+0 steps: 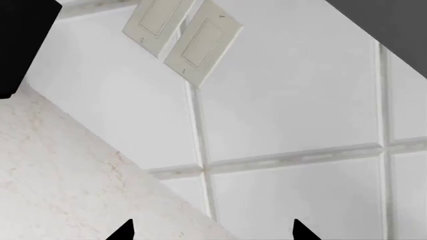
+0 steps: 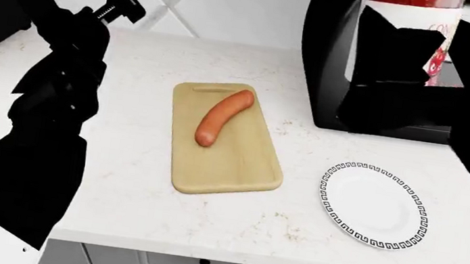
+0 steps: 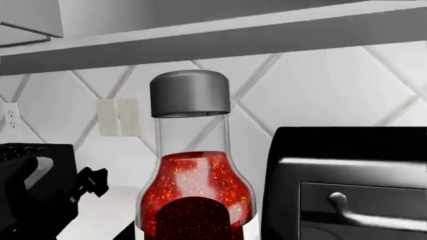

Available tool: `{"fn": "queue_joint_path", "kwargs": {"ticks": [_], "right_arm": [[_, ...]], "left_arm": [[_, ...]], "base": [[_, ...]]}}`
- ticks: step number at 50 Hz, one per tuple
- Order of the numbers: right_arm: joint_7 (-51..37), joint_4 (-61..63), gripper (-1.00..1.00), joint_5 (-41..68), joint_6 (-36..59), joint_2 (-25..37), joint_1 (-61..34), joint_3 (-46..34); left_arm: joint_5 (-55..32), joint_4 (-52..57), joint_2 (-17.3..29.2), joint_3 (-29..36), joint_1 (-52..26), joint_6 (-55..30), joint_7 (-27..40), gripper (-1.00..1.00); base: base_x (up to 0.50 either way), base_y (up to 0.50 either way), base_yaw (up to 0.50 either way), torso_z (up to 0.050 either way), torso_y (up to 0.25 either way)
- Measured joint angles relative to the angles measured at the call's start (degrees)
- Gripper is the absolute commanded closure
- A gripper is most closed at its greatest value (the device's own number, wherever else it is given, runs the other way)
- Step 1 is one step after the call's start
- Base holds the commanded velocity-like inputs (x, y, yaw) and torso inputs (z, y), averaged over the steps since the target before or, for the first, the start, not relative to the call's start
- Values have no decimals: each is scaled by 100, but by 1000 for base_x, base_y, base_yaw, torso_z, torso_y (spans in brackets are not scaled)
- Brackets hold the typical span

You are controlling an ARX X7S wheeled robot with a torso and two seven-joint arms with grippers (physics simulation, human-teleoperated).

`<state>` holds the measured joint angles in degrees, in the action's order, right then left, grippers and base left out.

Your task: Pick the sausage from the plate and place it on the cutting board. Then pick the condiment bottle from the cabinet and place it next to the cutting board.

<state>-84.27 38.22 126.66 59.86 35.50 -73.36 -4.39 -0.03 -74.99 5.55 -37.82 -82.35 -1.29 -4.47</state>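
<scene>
the first half of the task looks finished: the sausage point(image 2: 222, 117) lies diagonally on the cutting board point(image 2: 223, 164), and the plate point(image 2: 375, 205) sits bare on the desk point(image 2: 128, 179) just to the board's right, apart from it.

the second half is under way. the condiment bottle point(image 3: 193, 185) is off the cabinet and up in the air at the right arm, its grey cap and red sauce filling the right wrist view, with a black appliance point(image 2: 334, 70) behind it. in the head view the bottle point(image 2: 413, 19) hangs high at the top right, well above the desk. the right gripper point(image 2: 399, 58) appears to have its jaws pinching the bottle's lower body, though the contact itself is mostly dark silhouette, so that is a judgement.

the left gripper point(image 2: 120, 4) hovers over the back left of the desk, holding nothing; its jaws stand spread, the two tips showing apart in the left wrist view against the tiled wall point(image 1: 287, 100).

what is left: lower the bottle and stand it on the desk beside the board.
</scene>
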Motion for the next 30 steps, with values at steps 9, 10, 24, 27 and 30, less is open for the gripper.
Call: {"fn": "queue_joint_path", "kwargs": {"ticks": [9, 10, 24, 27, 30], "right_arm": [[659, 392, 100, -504, 34, -69, 1235, 668], [741, 429, 100, -573, 52, -95, 1368, 738], [2204, 1125, 100, -1985, 517, -658, 2938, 1662], [2541, 1337, 100, -2352, 615, -807, 3213, 1821], [2823, 1533, 100, -2670, 683, -946, 3444, 1949]], "left_arm": [[-1, 0, -1, 8, -1, -2, 1, -100], [-1, 0, -1, 9, -1, -2, 1, -100], [-3, 0, -2, 10, -1, 0, -1, -100], [-3, 0, -2, 10, -1, 1, -1, -100], [-4, 0, -2, 9, -2, 1, 0, -100]], "base": [[0, 0, 0, 0, 0], [0, 0, 0, 0, 0], [0, 0, 0, 0, 0], [0, 0, 0, 0, 0], [0, 0, 0, 0, 0]]}}
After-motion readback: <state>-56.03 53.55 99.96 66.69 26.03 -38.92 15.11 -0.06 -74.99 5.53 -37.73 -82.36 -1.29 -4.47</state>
